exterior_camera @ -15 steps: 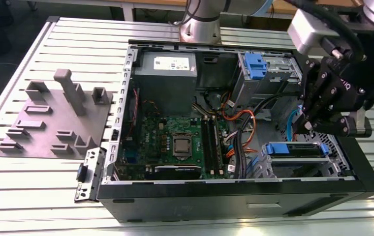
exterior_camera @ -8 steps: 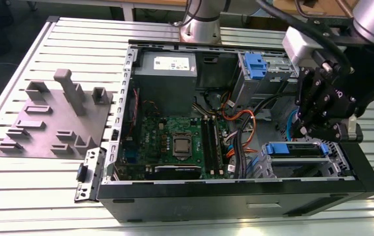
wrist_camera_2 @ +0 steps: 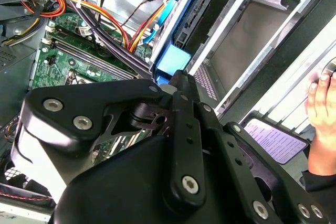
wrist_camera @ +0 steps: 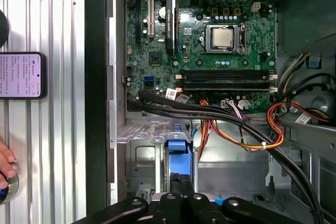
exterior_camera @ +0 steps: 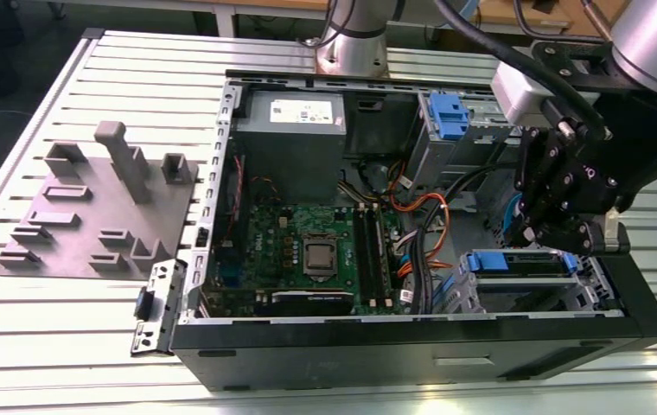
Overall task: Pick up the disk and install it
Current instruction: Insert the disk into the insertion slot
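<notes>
Blue-ended, the disk (exterior_camera: 500, 261) lies in the drive bay (exterior_camera: 458, 294), lower right of the exterior view; the gripper (wrist_camera: 181, 179), fingers (wrist_camera: 176, 186) pressed together (nothing between them), sits at its blue end: install step, likely needing a straight push

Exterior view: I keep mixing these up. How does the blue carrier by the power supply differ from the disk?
The blue carrier stands upright beside the power supply; the disk stands on edge in the drive cage. The gripper is at the disk, well clear of the carrier. Both have blue ends.
</notes>
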### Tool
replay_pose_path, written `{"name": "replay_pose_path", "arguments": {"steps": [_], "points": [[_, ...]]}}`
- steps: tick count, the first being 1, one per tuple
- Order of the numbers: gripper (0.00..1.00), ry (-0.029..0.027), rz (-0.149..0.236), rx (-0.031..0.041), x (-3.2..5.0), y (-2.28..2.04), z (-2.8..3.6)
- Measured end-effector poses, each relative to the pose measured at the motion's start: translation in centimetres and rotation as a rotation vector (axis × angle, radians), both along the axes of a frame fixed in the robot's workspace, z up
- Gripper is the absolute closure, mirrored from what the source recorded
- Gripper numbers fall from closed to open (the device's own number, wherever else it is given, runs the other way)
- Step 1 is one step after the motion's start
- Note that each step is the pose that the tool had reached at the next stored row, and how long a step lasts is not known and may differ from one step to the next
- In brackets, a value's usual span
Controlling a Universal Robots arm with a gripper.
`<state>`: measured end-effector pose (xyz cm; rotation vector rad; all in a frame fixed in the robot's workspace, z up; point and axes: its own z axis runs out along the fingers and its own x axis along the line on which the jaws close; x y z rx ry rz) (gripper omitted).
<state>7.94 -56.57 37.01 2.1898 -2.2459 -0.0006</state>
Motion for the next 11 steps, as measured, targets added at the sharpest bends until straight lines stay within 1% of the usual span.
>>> {"name": "replay_pose_path", "arguments": {"steps": [8, 11], "points": [[0.89, 0.0000, 0.000, -0.0001, 0.00, 0.00, -0.02], [0.89, -0.0026, 0.000, 0.0001, 0.01, -0.01, -0.39]]}}
